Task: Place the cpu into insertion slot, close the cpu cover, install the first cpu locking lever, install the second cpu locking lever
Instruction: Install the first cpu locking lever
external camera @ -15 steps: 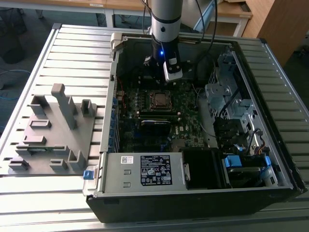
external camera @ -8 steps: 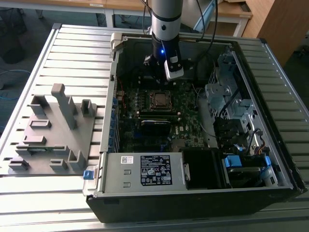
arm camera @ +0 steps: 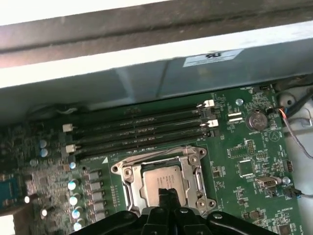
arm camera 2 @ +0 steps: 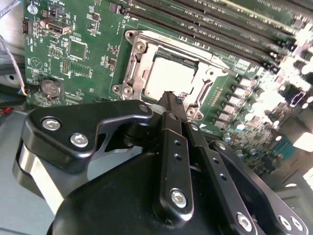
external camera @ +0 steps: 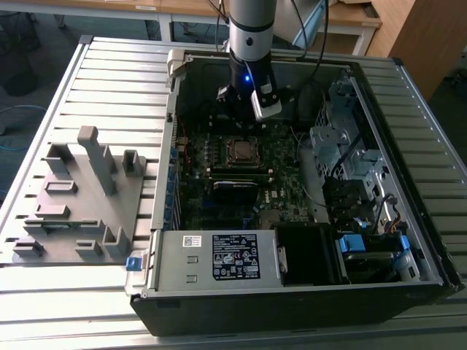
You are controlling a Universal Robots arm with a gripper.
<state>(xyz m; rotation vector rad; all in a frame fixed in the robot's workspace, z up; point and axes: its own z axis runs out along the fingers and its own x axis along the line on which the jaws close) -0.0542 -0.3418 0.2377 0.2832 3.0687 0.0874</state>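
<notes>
Hand (arm camera 2: 168, 95) closed, fingertips pressed together and holding nothing, hovering just above the near edge of the cpu (arm camera 2: 168, 76). In the first wrist view, tip of the hand (arm camera: 166, 192) over the lower part of the cpu (arm camera: 159, 176), the chip reaching from the tip toward 12 o'clock. Cpu seated flat inside the insertion slot (arm camera: 128, 188), dull silver top facing up. Cpu cover (arm camera: 190, 161) lying down around the chip as a silvery frame, with screws at the corners. Beyond the socket, toward 12 o'clock in the first wrist view, long black memory slots (arm camera: 137, 129) running side by side on the green motherboard (arm camera: 249, 152). Round coin battery (arm camera: 255, 120) near 2 o'clock from the socket there.

In the exterior view, arm (external camera: 252, 29) coming down into the open computer case (external camera: 379, 95), hand (external camera: 244, 109) at 12 o'clock from the cpu (external camera: 241, 150). Case resting on a slatted metal worktop (external camera: 109, 65). Grey fixture block (external camera: 73, 197) standing on the worktop at 9 o'clock from the case.
</notes>
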